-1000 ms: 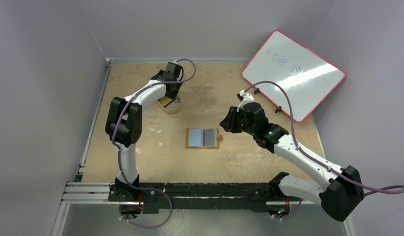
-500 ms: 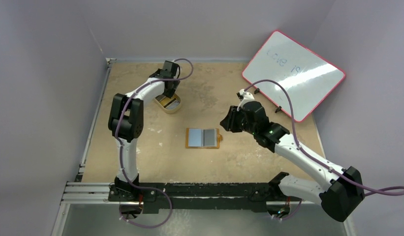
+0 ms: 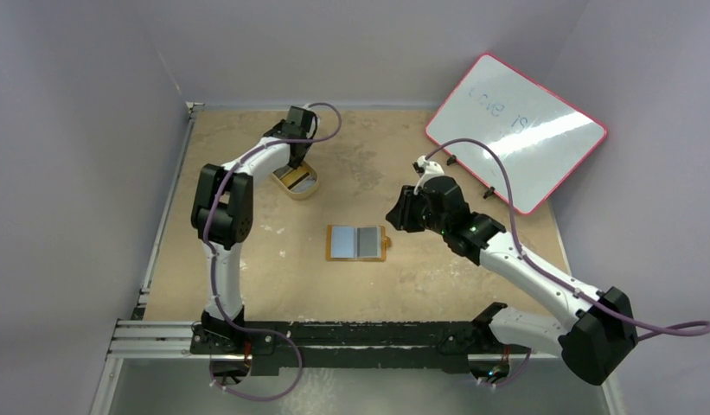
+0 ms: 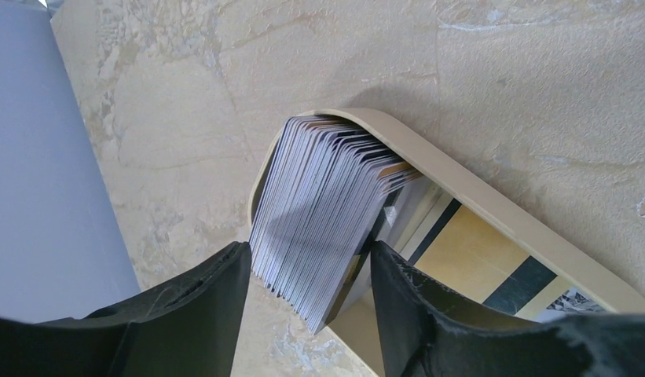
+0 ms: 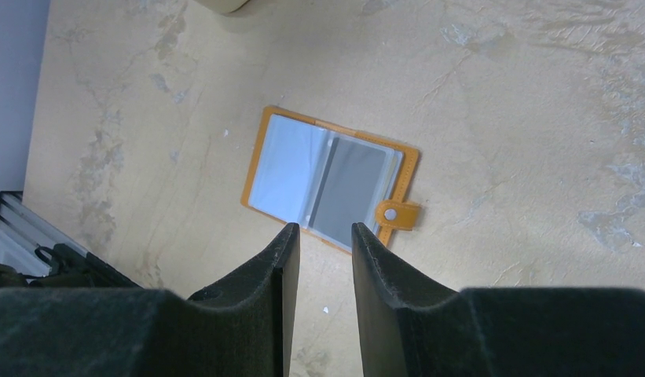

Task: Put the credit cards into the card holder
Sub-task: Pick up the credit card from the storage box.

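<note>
L gripper (image 4: 307,263) jaws spread astride credit cards (image 4: 319,208) at tray (image 4: 492,210) rim; R gripper (image 5: 324,236) jaws narrowly parted above card holder (image 5: 328,177).

- Matt tan board for the table (image 3: 247,259): mottled, pitted and rough, like cork or pressed fibre, with paler scuffed patches.
- Leather-like orange-tan cover on the card holder (image 5: 331,179), smooth with a low sheen. Clear glossy plastic sleeves inside, catching the light. Small white snap, smooth and shiny.
- Thin stiff plastic for the credit cards (image 4: 319,212): smooth, silver-grey, faintly glossy.
- Cream tray (image 4: 500,210): smooth matt rim, plastic by the look.
- Black matt plastic on the fingers (image 4: 193,306) of the left gripper (image 4: 309,263) and on those of the right gripper (image 5: 324,236): faintly grainy, edges slightly rough.
- Glossy white face on the whiteboard (image 3: 524,138), with a smooth red rim.
- Dull grey bare metal for the rail (image 3: 152,337).
</note>
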